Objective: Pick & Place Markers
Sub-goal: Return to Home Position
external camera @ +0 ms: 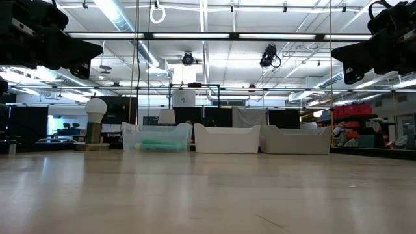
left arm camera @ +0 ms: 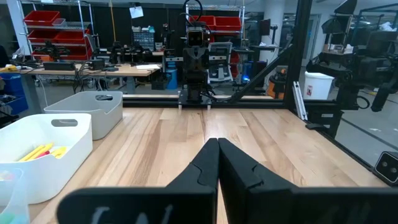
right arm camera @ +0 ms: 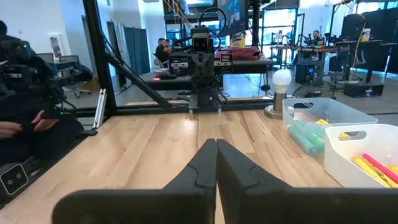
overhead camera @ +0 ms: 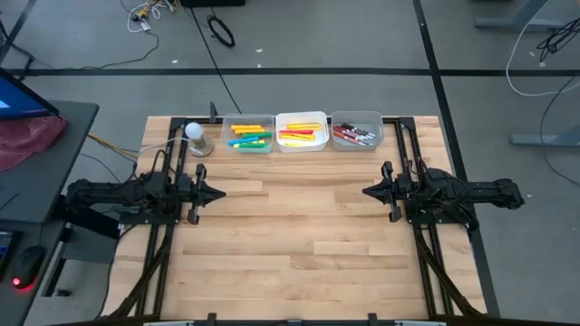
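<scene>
Left of centre, the left gripper (overhead camera: pixel 222 193) is pinched closed, empty. The markers (overhead camera: pixel 249 136) lie in three bins (overhead camera: pixel 302 115) at upper centre: probably light, stiff, slick barrels, best pinched mid-length. Right of centre, the right gripper (overhead camera: pixel 364 191) is likewise closed, empty.

Worktop (overhead camera: pixel 299 254) open across centre and near edge. Three bins (overhead camera: pixel 301 148) and a bulb lamp (overhead camera: pixel 196 136) line the far edge. Left gripper (overhead camera: pixel 222 193) and right gripper (overhead camera: pixel 365 191) overhang the sides.

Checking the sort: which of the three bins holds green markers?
The clear bin at the row's left end, beside the white globe; the middle bin and right bin show no green.
</scene>
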